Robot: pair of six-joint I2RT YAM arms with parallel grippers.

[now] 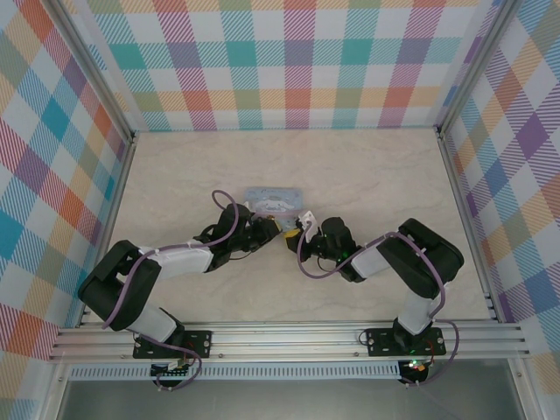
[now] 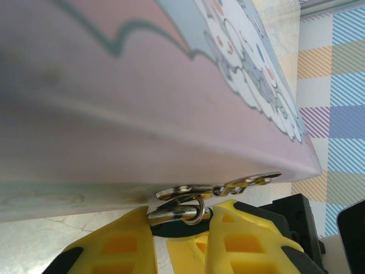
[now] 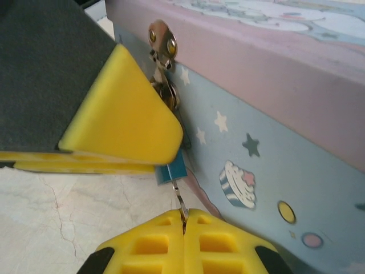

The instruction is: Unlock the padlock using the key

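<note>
Left claw (image 2: 181, 224) pinches the padlock (image 3: 170, 172) between its tips, directly under the latch (image 3: 162, 37) of the tin (image 3: 274, 131). Just right of it, the right claw (image 3: 185, 220) clamps a thin key (image 3: 179, 200) whose blade runs from its tips into the padlock. Key apparently inserted; the shackle (image 2: 181, 212) looks closed, though partly hidden, so turning remains.

The padlock (image 3: 170, 172) lies against the tin (image 3: 274, 142), inside the left gripper (image 2: 179, 220), straight ahead of the key (image 3: 179, 200) in the right gripper (image 3: 183, 221).
</note>
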